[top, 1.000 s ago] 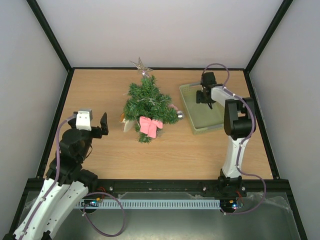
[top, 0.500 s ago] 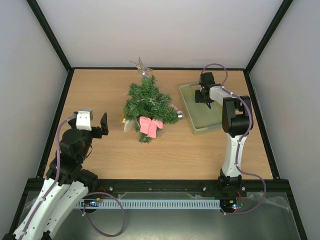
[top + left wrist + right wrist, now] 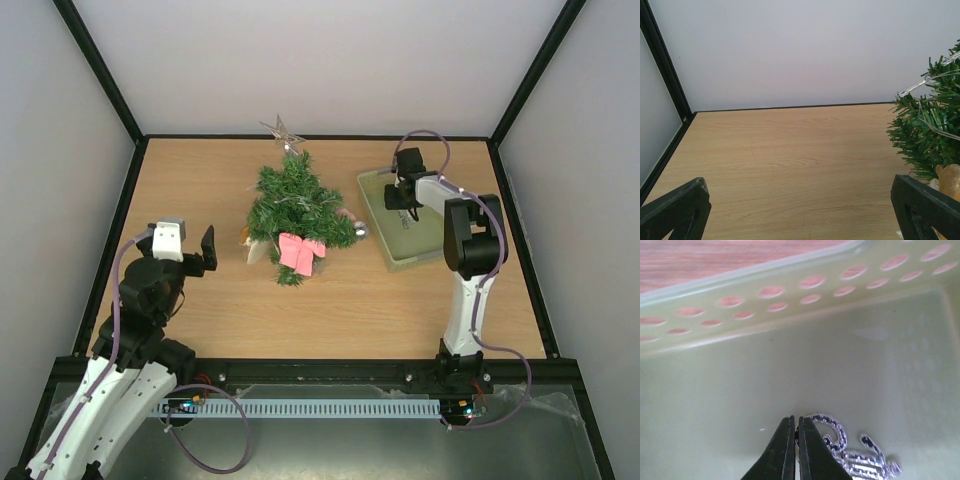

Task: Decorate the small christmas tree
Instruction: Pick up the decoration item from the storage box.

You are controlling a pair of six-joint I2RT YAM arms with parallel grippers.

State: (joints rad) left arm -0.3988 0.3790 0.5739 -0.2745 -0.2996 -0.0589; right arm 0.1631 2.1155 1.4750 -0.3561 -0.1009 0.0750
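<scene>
The small christmas tree (image 3: 295, 205) lies at mid-table with a silver star (image 3: 282, 130) at its tip, a pink bow (image 3: 301, 252) and a silver ball (image 3: 361, 230). Its branches (image 3: 927, 130) also fill the right edge of the left wrist view. My right gripper (image 3: 400, 195) is down inside the pale green basket (image 3: 415, 262). In the right wrist view its jaws (image 3: 795, 419) are shut on the curled edge of a flat silver ornament (image 3: 855, 452) lying on the basket floor. My left gripper (image 3: 208, 250) hovers open and empty left of the tree (image 3: 800, 182).
The basket's perforated wall (image 3: 790, 305) rises just beyond the right gripper. A tan ornament (image 3: 950, 177) sits at the tree's base by my left gripper's right finger. Black frame posts and grey walls ring the wooden table (image 3: 200, 190).
My right gripper has closed from half open onto the silver ornament and shifted slightly left in the basket. The left arm has not moved.
</scene>
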